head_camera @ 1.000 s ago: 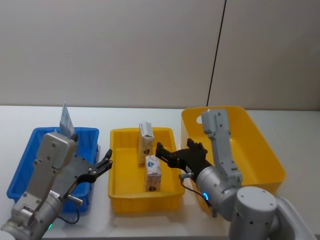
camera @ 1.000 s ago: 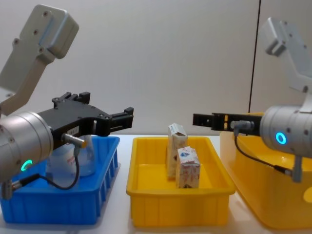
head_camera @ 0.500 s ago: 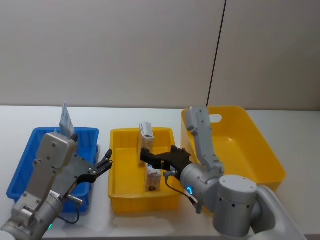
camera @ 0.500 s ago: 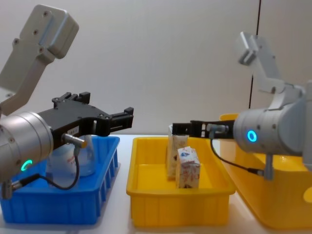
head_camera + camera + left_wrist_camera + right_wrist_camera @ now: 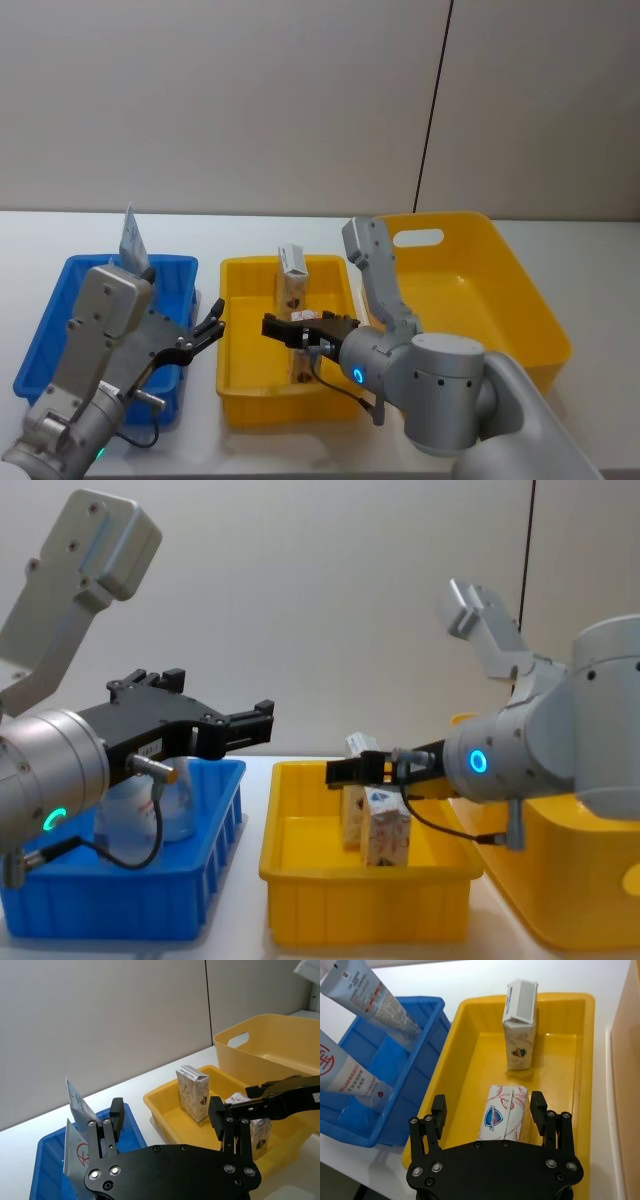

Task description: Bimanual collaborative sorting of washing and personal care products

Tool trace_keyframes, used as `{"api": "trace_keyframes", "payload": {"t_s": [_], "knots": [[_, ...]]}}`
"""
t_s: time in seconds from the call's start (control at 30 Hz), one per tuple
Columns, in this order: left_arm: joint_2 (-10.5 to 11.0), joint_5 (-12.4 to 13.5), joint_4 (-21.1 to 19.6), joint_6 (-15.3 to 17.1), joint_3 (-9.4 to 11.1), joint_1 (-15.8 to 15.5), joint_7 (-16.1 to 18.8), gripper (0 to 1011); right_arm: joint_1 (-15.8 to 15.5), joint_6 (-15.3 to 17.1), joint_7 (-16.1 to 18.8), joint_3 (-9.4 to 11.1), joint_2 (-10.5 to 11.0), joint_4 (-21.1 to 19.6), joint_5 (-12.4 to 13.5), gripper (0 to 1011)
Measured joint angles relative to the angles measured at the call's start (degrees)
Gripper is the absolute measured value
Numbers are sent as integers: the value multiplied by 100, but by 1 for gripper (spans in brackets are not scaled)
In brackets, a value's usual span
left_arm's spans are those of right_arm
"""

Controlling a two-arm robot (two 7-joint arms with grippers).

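Right gripper hangs spread wide, carton directly below between its fingers, ready for pickup. Left gripper, spread, hovers above blue bin.

Lab — bare wall, white table

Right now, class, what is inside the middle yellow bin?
Two white cartons stand inside the middle yellow bin: the back carton and the front carton, which sits beneath the open right gripper. In the head view that gripper covers part of the front carton.
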Motion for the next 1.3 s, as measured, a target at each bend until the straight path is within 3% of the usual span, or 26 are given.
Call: {"api": "trace_keyframes", "payload": {"t_s": [0.2,0.37,0.93,1.3], "knots": [[0,0,0,0,0,0,0,1001,118,250,-40,39,-84,187,13,992],[0,0,0,0,0,0,0,1001,202,449,-66,81,-142,336,32,904],[0,0,0,0,0,0,0,1001,380,858,-186,183,-241,595,3,375],[0,0,0,0,0,0,0,1001,388,865,-219,206,-222,439,-102,368]]}}
